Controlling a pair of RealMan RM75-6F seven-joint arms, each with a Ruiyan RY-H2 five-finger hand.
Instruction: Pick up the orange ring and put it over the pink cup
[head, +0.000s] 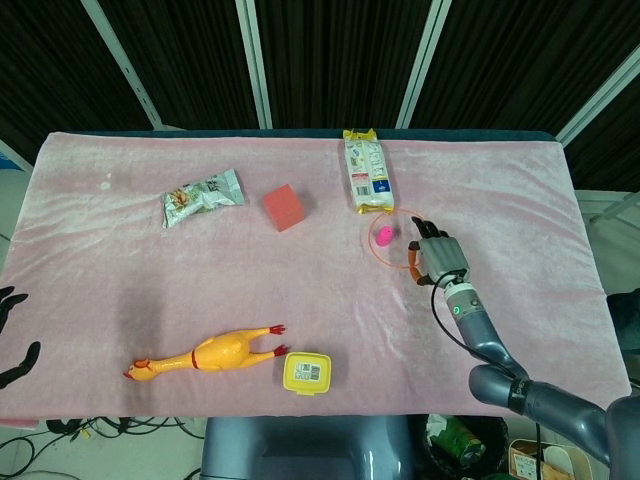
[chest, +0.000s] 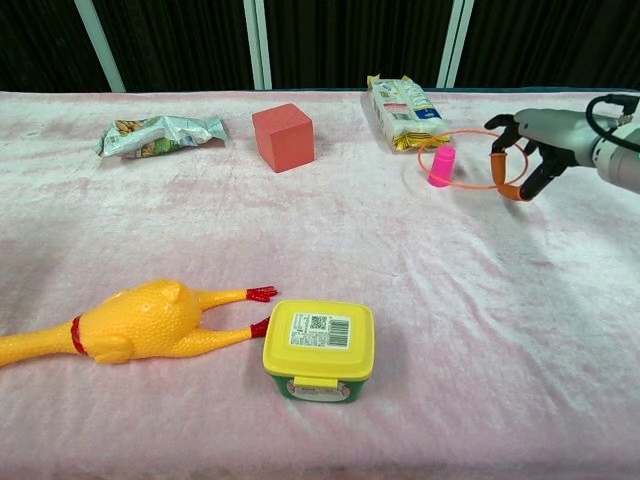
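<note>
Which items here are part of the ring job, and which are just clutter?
In the job: orange ring, pink cup, right hand holding the ring around the cup.

Lying about: red cube, snack bag, biscuit pack, rubber chicken, yellow-lidded container. Left hand sits idle at the table edge.
</note>
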